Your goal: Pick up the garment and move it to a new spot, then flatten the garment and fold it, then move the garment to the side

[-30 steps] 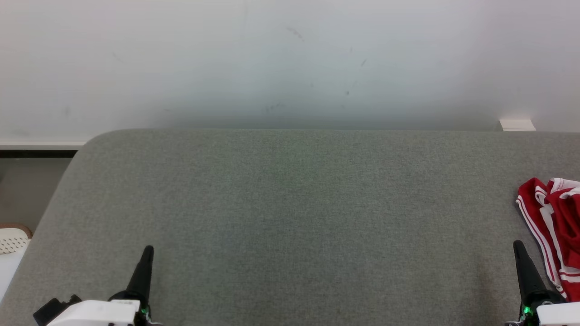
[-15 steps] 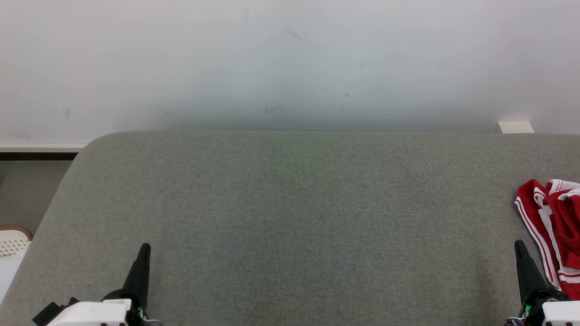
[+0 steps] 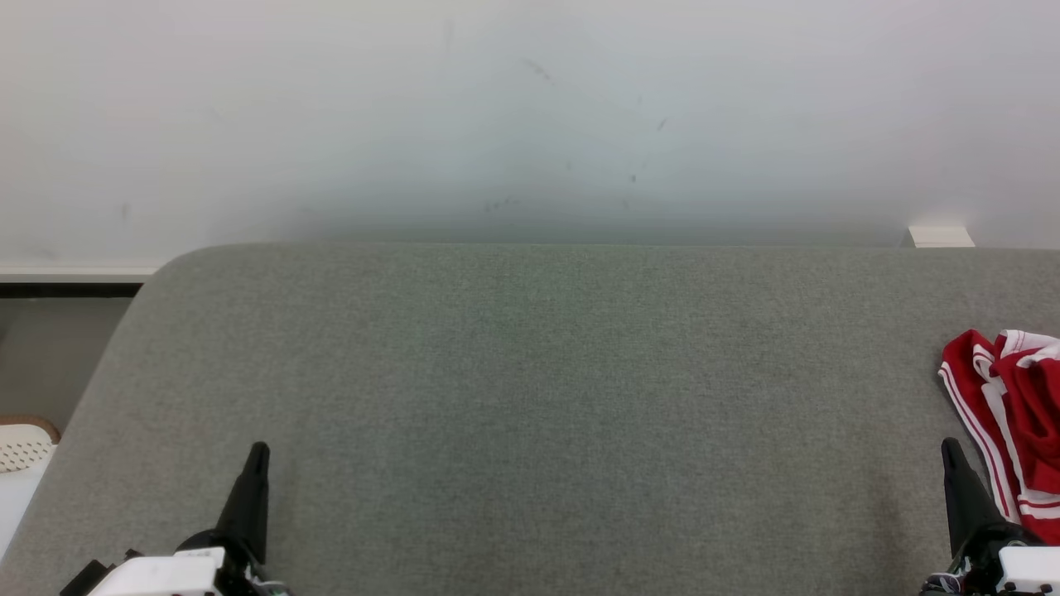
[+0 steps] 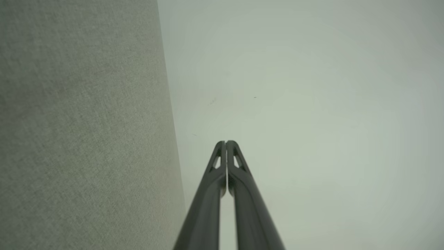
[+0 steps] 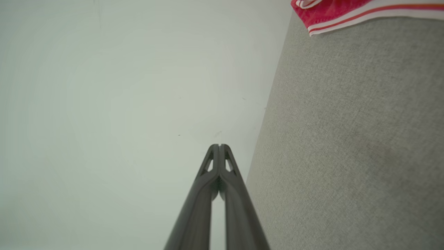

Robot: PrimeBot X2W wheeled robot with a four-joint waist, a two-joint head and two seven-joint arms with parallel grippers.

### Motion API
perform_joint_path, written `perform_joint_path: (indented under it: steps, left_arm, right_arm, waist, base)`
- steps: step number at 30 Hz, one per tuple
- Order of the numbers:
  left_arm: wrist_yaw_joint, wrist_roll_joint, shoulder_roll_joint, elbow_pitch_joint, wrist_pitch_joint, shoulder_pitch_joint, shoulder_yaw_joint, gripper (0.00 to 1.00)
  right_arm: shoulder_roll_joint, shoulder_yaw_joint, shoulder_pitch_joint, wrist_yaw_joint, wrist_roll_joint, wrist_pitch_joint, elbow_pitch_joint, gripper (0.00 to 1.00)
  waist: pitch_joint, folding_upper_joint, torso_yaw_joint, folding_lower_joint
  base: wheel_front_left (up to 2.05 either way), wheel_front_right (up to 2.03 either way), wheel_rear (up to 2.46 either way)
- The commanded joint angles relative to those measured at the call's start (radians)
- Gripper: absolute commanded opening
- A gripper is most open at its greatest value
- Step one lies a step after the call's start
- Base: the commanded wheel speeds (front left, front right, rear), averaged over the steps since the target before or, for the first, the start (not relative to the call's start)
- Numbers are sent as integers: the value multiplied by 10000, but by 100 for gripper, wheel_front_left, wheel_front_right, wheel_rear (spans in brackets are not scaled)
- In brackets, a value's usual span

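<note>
Shift: head view tips up slightly; both grippers sit slightly higher in it, garment unmoved.
Garment: red-and-white garment (image 3: 1014, 414) lies crumpled at 3 o'clock on the grey padded surface (image 3: 530, 397), just beside the right gripper (image 3: 950, 445).
Grippers: right and left gripper (image 3: 258, 449) fingers pressed together, empty.
Advice: spread the right fingers, reach toward 1 o'clock, pinch a raised fold.

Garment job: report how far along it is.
Done: nothing visible; the garment lies crumpled at the right edge of the grey surface. In hand: nothing; the left gripper and right gripper are shut and empty. Left: picking up, moving, flattening, folding, setting aside.
</note>
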Motion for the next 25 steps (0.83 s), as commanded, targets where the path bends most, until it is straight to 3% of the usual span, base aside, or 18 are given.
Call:
perform_joint_path:
  steps: [1, 25]
  left_arm:
    - [-30, -79, -19, 11, 35, -72, 48, 0]
    - [-28, 45, -78, 14, 100, -80, 143, 0]
  right_arm:
    - [-40, -53, -107, -21, 93, 3, 44, 0]
    - [30, -132, -118, -21, -12, 93, 50, 0]
  waist:
    - [-1, -1, 0, 0]
    - [-2, -1, 0, 0]
  base:
    - [0, 0, 0]
    - [0, 0, 0]
